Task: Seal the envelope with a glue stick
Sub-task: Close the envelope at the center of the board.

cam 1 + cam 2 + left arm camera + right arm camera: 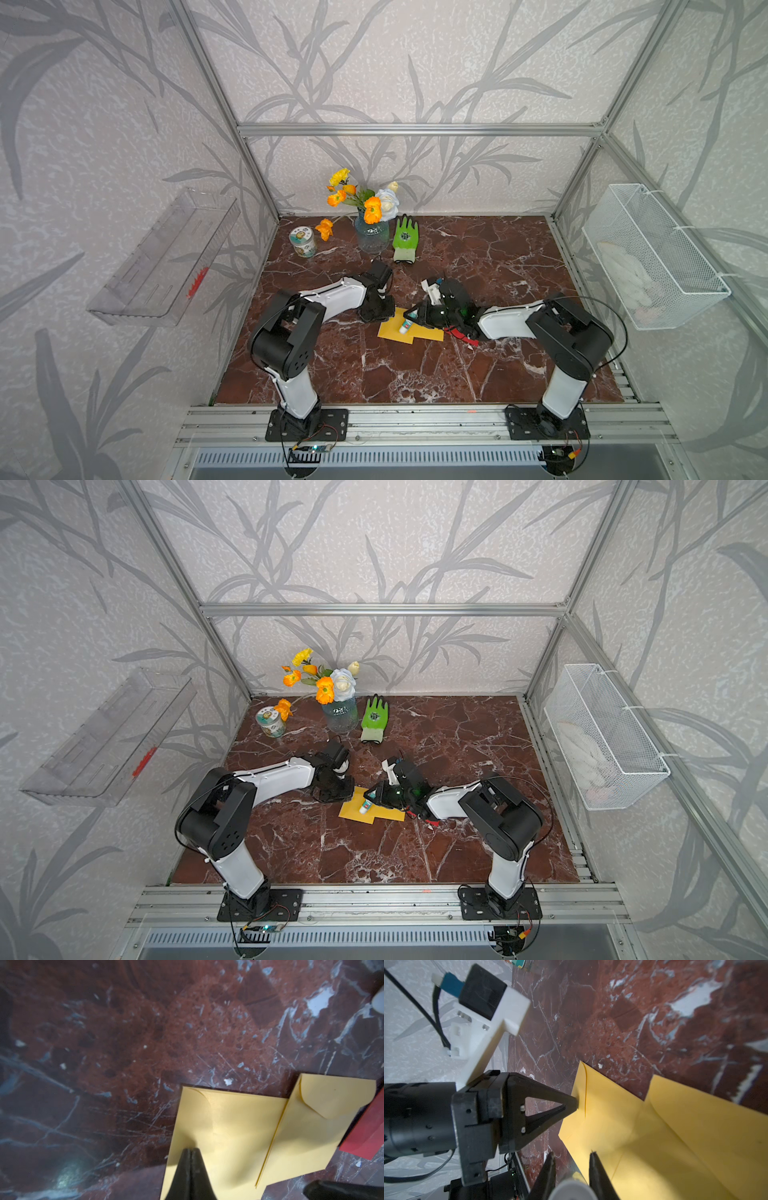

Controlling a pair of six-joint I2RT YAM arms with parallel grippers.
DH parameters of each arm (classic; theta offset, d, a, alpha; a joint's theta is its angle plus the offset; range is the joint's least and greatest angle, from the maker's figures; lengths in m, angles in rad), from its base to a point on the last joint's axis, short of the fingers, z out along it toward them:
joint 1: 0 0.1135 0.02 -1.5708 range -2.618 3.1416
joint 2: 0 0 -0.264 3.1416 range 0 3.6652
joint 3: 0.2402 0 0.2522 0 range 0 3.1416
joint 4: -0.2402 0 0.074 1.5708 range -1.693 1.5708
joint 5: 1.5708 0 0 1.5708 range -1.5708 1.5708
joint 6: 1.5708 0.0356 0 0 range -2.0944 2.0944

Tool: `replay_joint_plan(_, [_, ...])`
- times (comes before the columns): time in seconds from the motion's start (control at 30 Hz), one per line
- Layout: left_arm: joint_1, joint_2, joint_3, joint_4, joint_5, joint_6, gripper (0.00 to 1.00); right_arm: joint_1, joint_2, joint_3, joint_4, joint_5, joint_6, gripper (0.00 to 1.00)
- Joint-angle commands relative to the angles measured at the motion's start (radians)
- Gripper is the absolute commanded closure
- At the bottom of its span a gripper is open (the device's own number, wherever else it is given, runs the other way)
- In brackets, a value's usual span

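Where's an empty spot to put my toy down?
Bare marble: the wide front strip between the yellow envelopes and the rail, and the back right, from the green glove to the wall. Crowded: the back left by jar and vase, and the middle, where left gripper and right gripper meet.

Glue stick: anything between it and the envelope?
Nothing visible. The glue stick, held in the right gripper, sits over bare envelope. The left gripper, shut, presses the envelope's edge off to one side, clear of the stick.
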Motion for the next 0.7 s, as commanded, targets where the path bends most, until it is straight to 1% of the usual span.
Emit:
replay_joint_plan(0.0, [-0.010,0.051,0.003,-0.030,-0.033,0.015,0.96,-0.008,-0.022,-0.016,0.032,-0.006,0.005,1.00])
replay_joint_plan(0.2, [-0.018,0.074,0.027,-0.063,-0.051,0.010,0.96,-0.013,-0.031,-0.030,0.034,0.003,0.003,1.00])
replay_joint_plan(0.4, [-0.085,0.126,0.123,-0.202,-0.209,0.017,0.97,-0.014,-0.035,-0.040,0.030,0.011,0.001,1.00])
replay_joint_plan(0.57, [-0.133,0.181,0.158,-0.229,-0.263,-0.004,0.98,-0.016,-0.037,-0.045,0.031,0.013,0.003,1.00])
replay_joint_plan(0.67, [-0.137,0.219,0.164,-0.273,-0.324,0.005,0.99,-0.019,-0.044,-0.050,0.029,0.013,0.003,1.00])
